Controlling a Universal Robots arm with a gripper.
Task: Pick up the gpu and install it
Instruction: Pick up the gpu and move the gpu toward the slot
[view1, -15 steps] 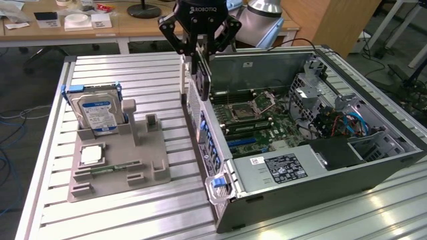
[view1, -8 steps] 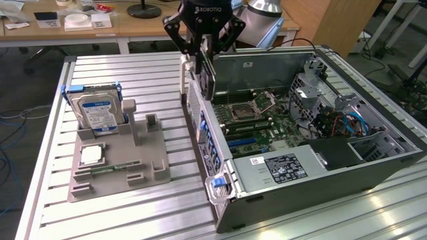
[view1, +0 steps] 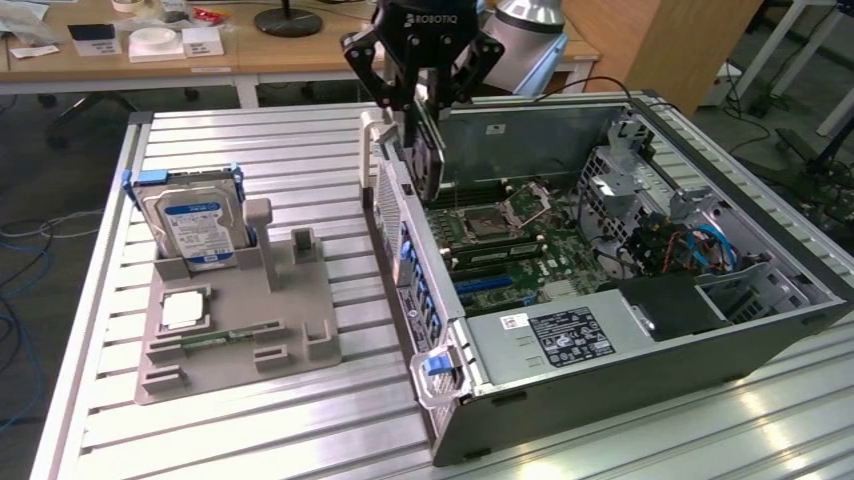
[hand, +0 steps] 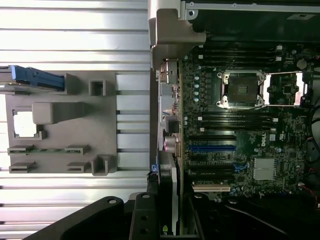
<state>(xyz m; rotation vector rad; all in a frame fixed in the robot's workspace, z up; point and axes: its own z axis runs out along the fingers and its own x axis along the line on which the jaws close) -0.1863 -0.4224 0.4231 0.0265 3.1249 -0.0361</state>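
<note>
Claw (view1: 427, 103) tight on gpu (view1: 424, 165)

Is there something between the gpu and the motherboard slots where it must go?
Nothing visible does. The gripper holds the gpu upright over the open case, near its rear wall, and the way down to the slots looks free.

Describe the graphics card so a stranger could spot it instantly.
Find the open dark-grey computer case. Above its wall, the black gripper clamps a thin dark gpu card, hanging on edge. The silver blue-labelled hard drive stands in the grey tray instead.
</note>
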